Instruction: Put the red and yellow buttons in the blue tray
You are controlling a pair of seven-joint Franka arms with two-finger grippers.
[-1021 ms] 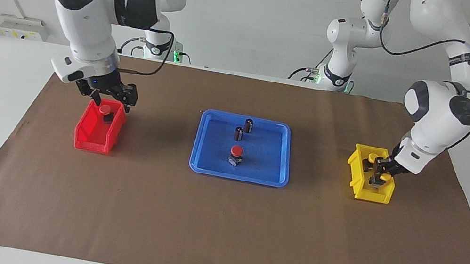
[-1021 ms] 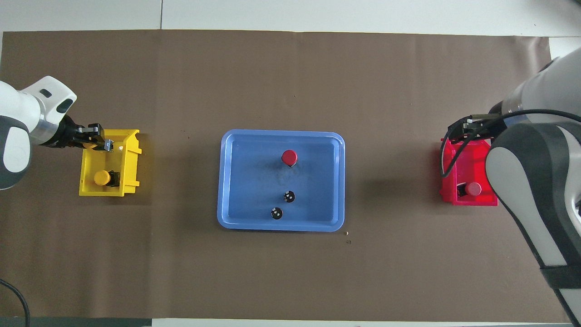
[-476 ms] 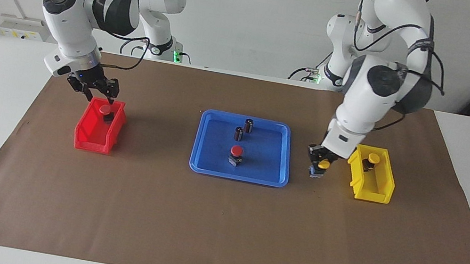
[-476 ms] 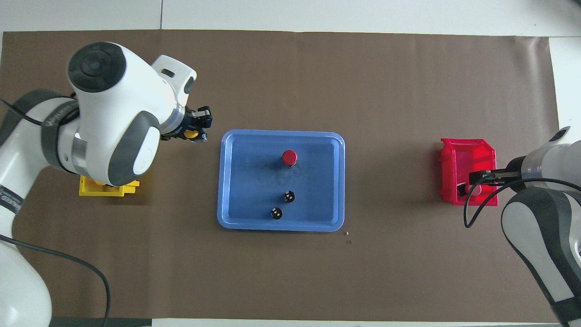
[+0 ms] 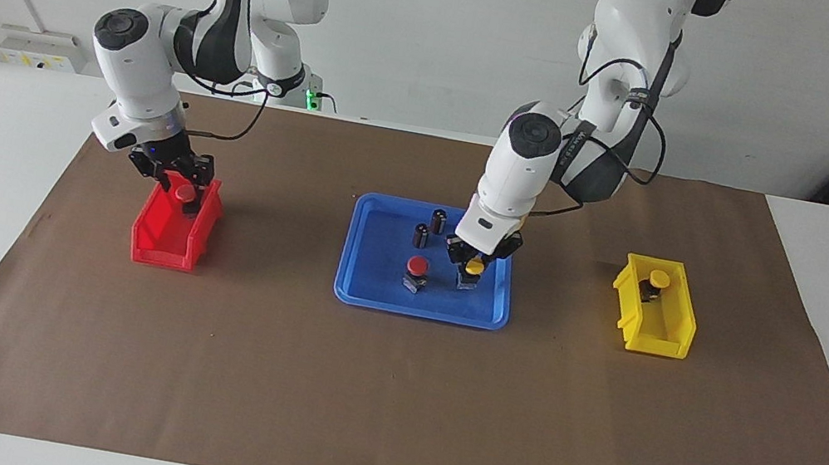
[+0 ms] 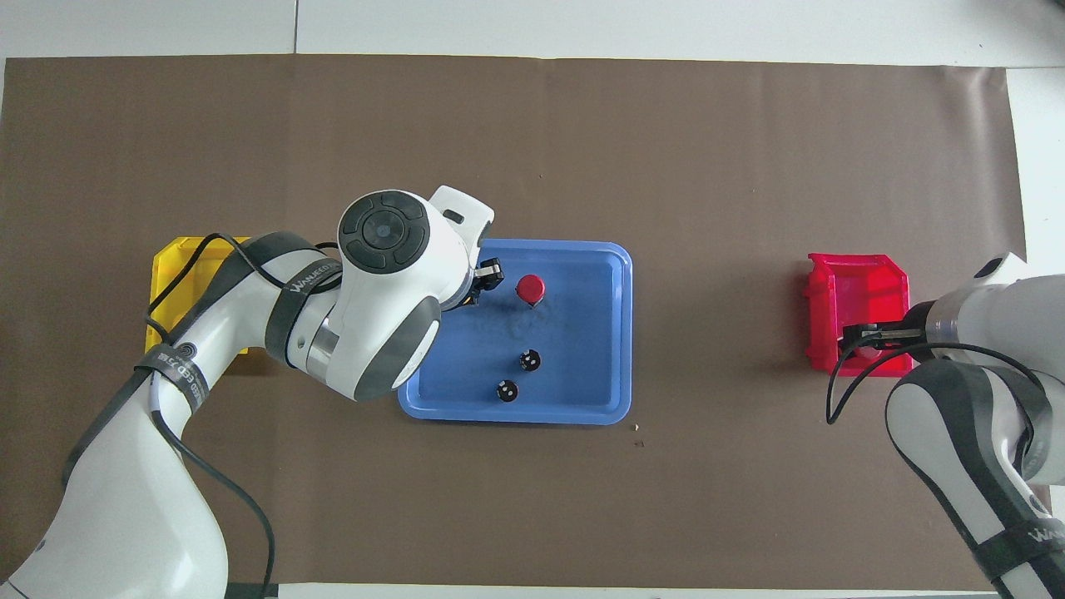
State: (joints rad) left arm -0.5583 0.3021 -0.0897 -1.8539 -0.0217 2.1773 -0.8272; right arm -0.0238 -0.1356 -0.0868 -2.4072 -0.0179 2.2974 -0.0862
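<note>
Left gripper [image 5: 472, 269]: over the blue tray [image 5: 362, 291], closed on a yellow button [image 5: 474, 266] by its dark base, the cap showing between the fingers; the button sits low in the tray, whether it touches the floor cannot be told. Beside it in the tray, toward the right arm's end: one red button [image 5: 417, 267], upright and released. Nearer to the robots in the same tray: two dark capless cylinders [image 5: 429, 228], standing close together, not part of the count. Right gripper [image 5: 179, 186]: at the red bin [image 5: 164, 241], down around a second red button [image 5: 184, 192] at the bin's end nearer to the robots; its fingers flank the button, but whether they have closed onto it cannot be told. Yellow bin [image 5: 659, 328], toward the left arm's end of the table: holds the remaining yellow button [image 5: 657, 280], untouched, at the end nearer to the robots. Brown paper mat [image 5: 387, 396]: covers the table under all three containers. Status, as judged: one of four buttons delivered; a second in the tray but not yet let go; a third being picked at the red bin; a fourth not yet started. Remaining: release the yellow, lift and carry the red, then fetch the last yellow.
</note>
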